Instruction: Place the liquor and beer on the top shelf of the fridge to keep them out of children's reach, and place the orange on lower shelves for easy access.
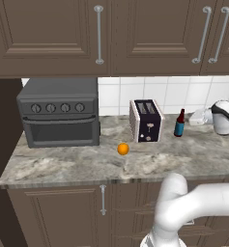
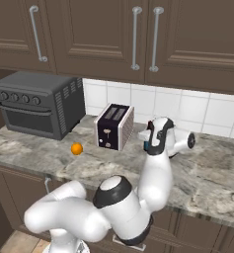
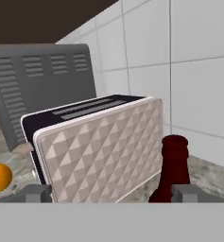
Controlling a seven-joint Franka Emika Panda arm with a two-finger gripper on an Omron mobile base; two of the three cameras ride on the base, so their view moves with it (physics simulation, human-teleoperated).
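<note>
The beer [image 1: 179,123], a small dark maroon bottle with a blue label, stands on the counter right of the toaster. In the hand view the beer's neck [image 3: 175,163] rises just ahead of my right fingertip [image 3: 188,193]. My gripper [image 3: 113,194] is open, with nothing between its widely spread fingers. From the left base view the gripper [image 1: 195,117] hovers just right of the bottle and points toward it. The orange [image 1: 123,148] lies on the counter in front of the toaster, also seen as the orange [image 2: 77,148]. The liquor and the fridge with its shelves are out of view.
A patterned toaster [image 1: 146,120] stands mid-counter, close to the left of the beer. A dark grey toaster oven [image 1: 59,112] sits at the left end. The tiled wall [image 1: 174,91] is behind, with brown cabinets [image 1: 101,34] overhead. My arm [image 2: 155,173] blocks the bottle in the right base view.
</note>
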